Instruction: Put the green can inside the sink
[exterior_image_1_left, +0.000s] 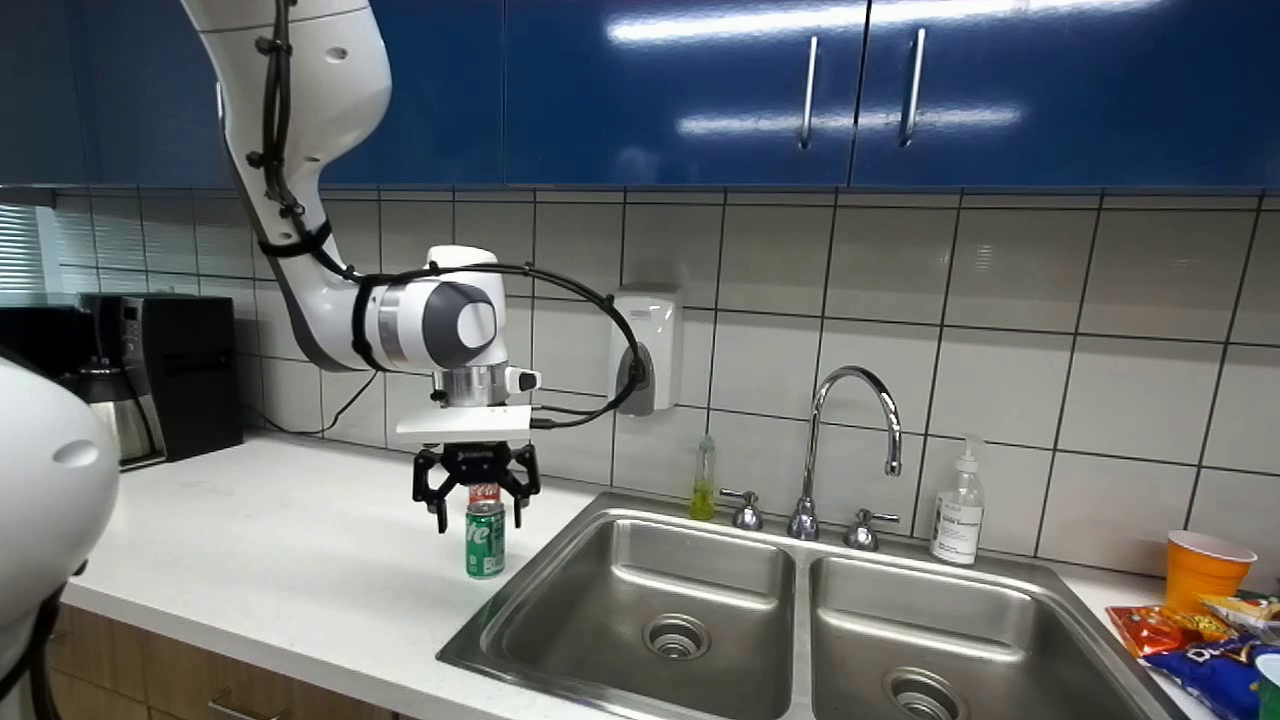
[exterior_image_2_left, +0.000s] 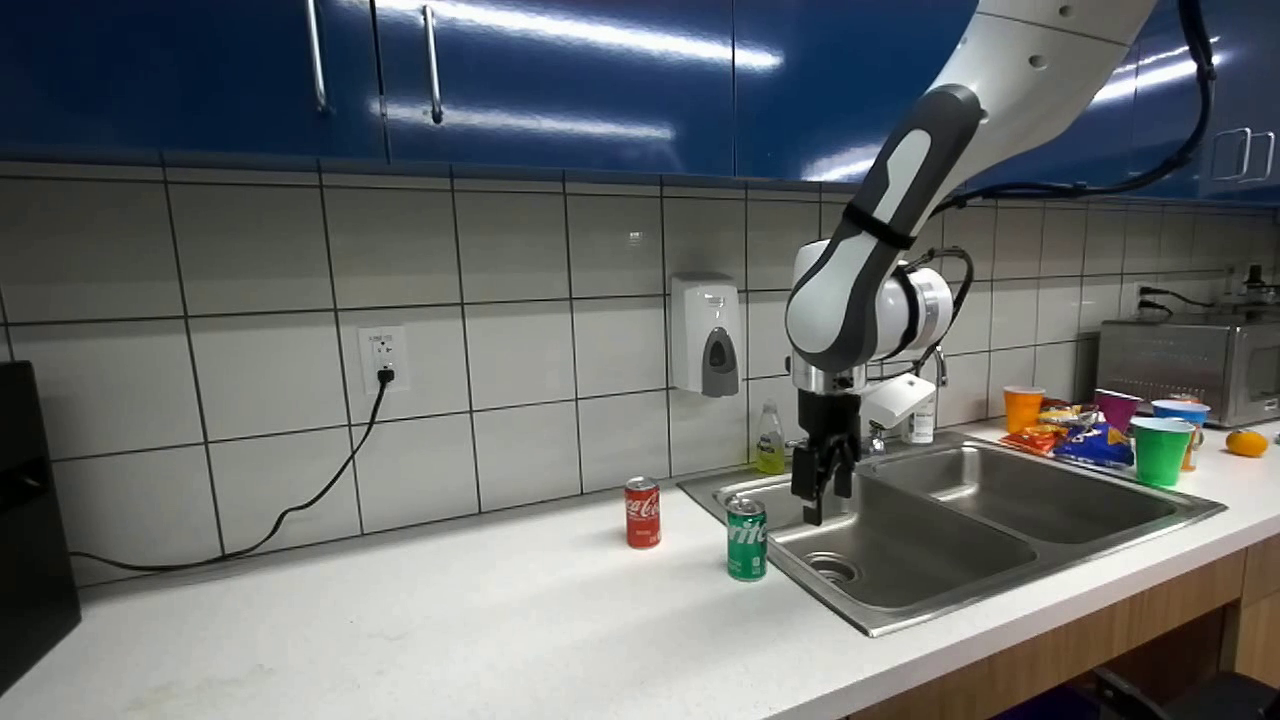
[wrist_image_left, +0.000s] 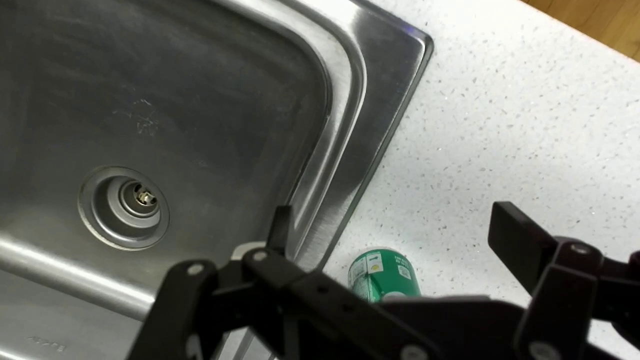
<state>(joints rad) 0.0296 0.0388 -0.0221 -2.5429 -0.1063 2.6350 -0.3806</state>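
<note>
The green can (exterior_image_1_left: 486, 550) stands upright on the white counter beside the sink's rim. It also shows in an exterior view (exterior_image_2_left: 747, 548) and in the wrist view (wrist_image_left: 389, 275), where my gripper's linkage hides its top. The stainless double-basin sink (exterior_image_1_left: 803, 640) shows in both exterior views (exterior_image_2_left: 880, 622), and its corner rim (wrist_image_left: 387, 60) shows in the wrist view. My gripper (exterior_image_1_left: 480, 516) is open, empty, pointing down. In an exterior view (exterior_image_2_left: 827, 503) it hangs beside the can, toward the sink. In the wrist view (wrist_image_left: 392, 219) the can lies between the fingers' lines, apart from them.
A red can (exterior_image_2_left: 643, 513) stands behind the green can, near the wall. A gooseneck faucet (exterior_image_1_left: 815, 440), a soap bottle (exterior_image_1_left: 703, 490) and a pump bottle (exterior_image_1_left: 958, 515) stand behind the sink. Snack bags (exterior_image_1_left: 1170, 628) and an orange cup (exterior_image_1_left: 1205, 572) lie beyond it.
</note>
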